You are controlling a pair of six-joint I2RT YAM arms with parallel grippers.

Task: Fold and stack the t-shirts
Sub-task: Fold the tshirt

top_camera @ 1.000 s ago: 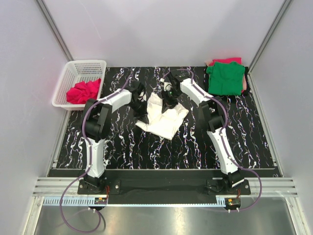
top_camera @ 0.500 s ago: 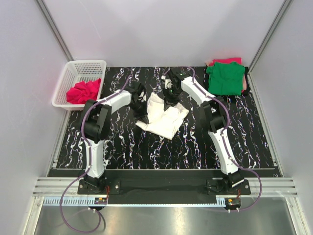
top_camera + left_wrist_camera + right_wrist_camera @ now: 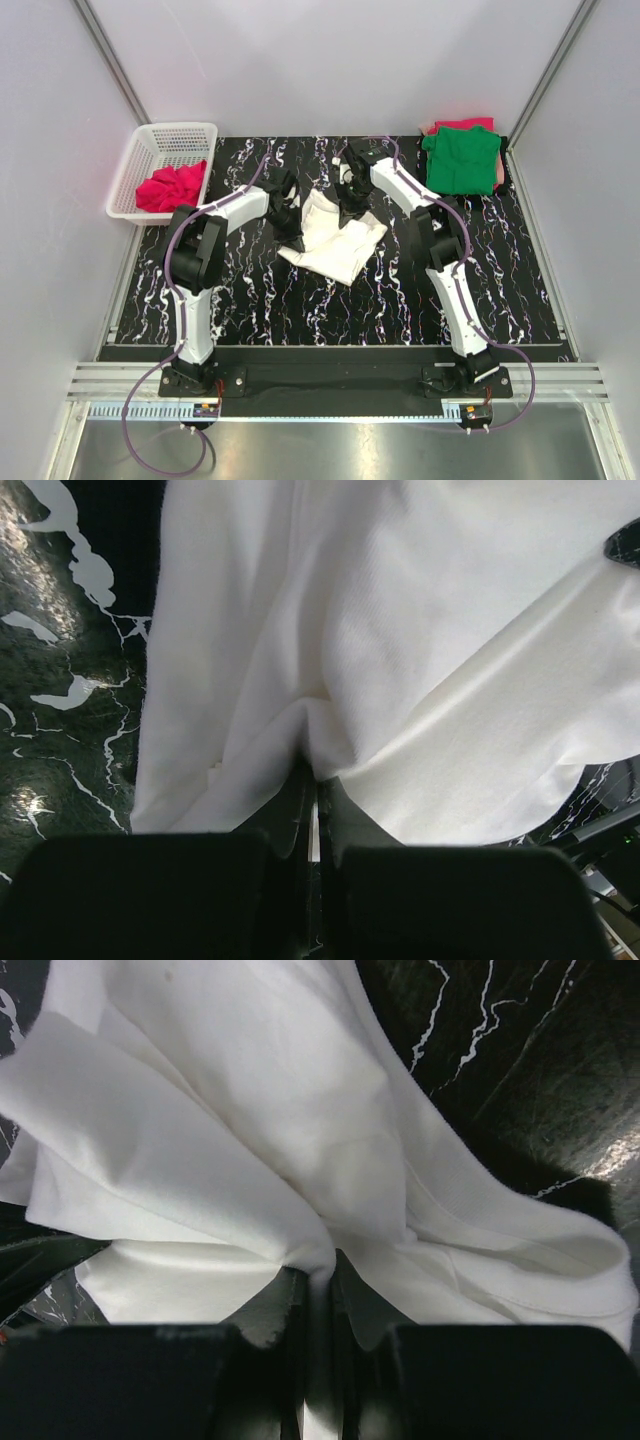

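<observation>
**Inspector:** What is recorded of the table (image 3: pixel 250 300) and what lies on it?

**Examiner:** A dark marbled table is noted. The white shirt (image 3: pixel 338 250) is found near its middle, partly folded. Its far edge is gathered between the two arms and its near part lies flat on the table. A green shirt (image 3: pixel 462 160) is laid folded at the far right corner, on top of a pinkish-red cloth (image 3: pixel 465 124). A red shirt (image 3: pixel 172 187) is bundled in a white basket (image 3: pixel 175 131) at the far left.

**Inspector:** And the pincers?

**Examiner:** The left pincer (image 3: pixel 312 785) is seen closed on a fold of the white shirt, with the cloth drawn into a pinch at the tips. The right pincer (image 3: pixel 320 1265) is clamped on a bunched fold of the same shirt. Several layers are taken, so its jaws are held a little apart by the cloth.

**Inspector:** How is the shirt judged to handle?

**Examiner:** It is judged light, soft and limp. No shape is held by it, and sagging is to be expected wherever it is unsupported. Slipping is thought unlikely in a firm pinch, but the layers may be parted if only the top one is caught. Hold is best taken at an edge or hem, at two points well apart. The cloth can then be carried taut and a straight crease laid.
</observation>
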